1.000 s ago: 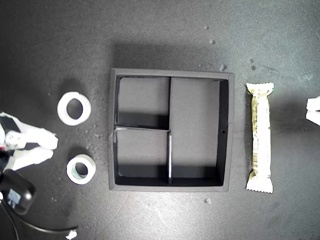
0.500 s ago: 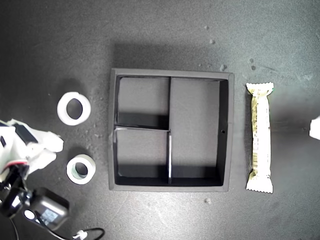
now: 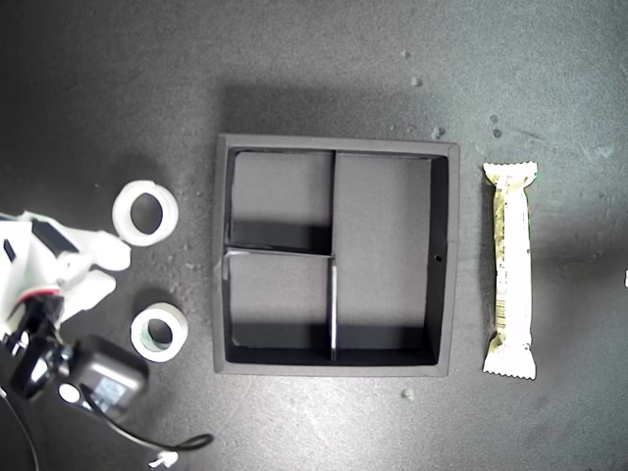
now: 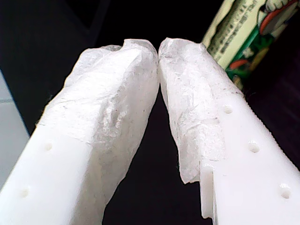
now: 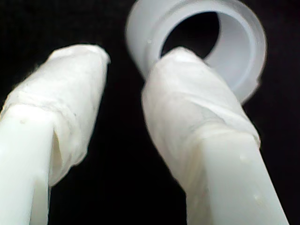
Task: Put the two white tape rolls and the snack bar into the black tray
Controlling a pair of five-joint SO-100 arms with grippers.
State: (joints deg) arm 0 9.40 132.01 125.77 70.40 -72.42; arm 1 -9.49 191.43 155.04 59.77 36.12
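Dark tabletop point(image 3: 314, 59) — black tray point(image 3: 335, 141) btwn rolls, snack bar point(image 3: 512, 270).

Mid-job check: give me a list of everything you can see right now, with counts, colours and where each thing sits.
Black tray: one, matte black, centre of the exterior view, three compartments, all bare.
Wider tape roll: one, white, on the exterior view's left, outside the tray.
Smaller tape roll: one, white with greenish core, below the wider one in the exterior view, outside the tray.
Snack bar: one, cream and yellow-green, on the exterior view's right beside the tray.
Table: dark, speckled with crumbs.
My second tool: white, padded fingers apart, next to the wider tape roll.
My first tool: white, padded tips together, near the snack bar.
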